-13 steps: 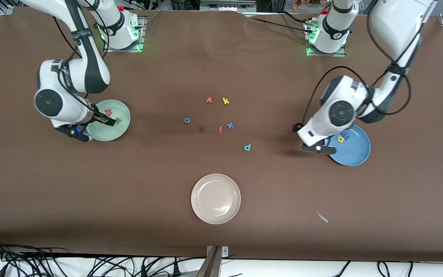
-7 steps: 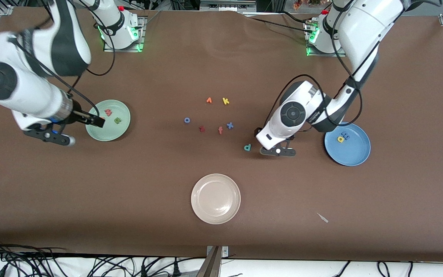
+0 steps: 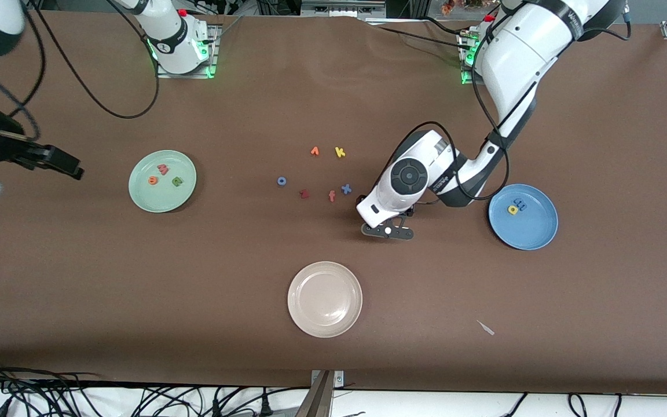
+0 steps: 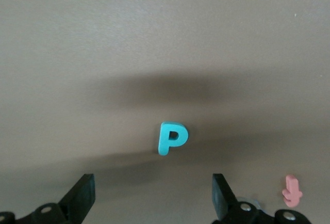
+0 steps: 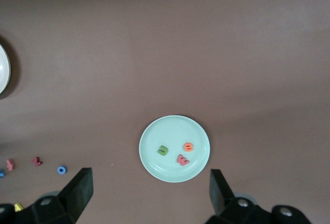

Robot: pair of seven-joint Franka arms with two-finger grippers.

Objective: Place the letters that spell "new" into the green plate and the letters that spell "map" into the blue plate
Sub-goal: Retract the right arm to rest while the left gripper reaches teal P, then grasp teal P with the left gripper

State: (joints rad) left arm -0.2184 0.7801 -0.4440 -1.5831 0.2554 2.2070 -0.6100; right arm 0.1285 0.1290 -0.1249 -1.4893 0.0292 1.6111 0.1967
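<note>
Left gripper (image 4: 149,203) hanging wide open, empty, over teal p (image 4: 171,138) lying on worktop (image 3: 484,347) | right gripper (image 5: 147,195) waiting open, empty, high above green plate (image 3: 189,191) | risk: tiny p slipping aside if jaws are closing off-centre

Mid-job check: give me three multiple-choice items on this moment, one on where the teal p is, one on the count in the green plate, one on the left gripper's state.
1. Where is the teal p?
A. in the blue plate
B. on the table under the left gripper
C. in the beige plate

2. How many letters lie in the green plate?
A. one
B. two
C. three

3. The left gripper is:
A. open, holding nothing
B. shut on the p
C. shut on the k

Answers: 1 B, the left wrist view shows it lying on bare table between the fingers. 2 C, the green, orange and pinkish-red letters. 3 A, the fingers stand wide apart.
</note>
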